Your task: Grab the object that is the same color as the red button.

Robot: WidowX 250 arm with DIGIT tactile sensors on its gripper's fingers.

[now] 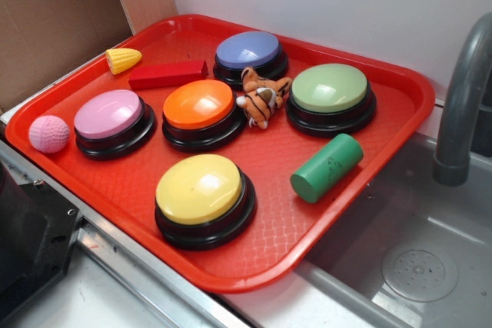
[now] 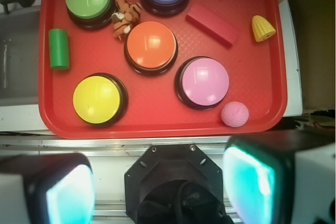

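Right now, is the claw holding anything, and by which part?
Nothing. The claw is open with an empty gap, above the near edge of the red plastic tray; the slim red rectangular block lies untouched.

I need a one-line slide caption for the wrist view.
Open claw above red plastic tray holding five round buttons and slim red rectangular block.

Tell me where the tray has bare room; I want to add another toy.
Most open: the tray corner bordered by the yellow button and green cylinder. Another patch lies between the red block, blue button and back rim. Crowded: around the tiger toy, which is wedged between three buttons.
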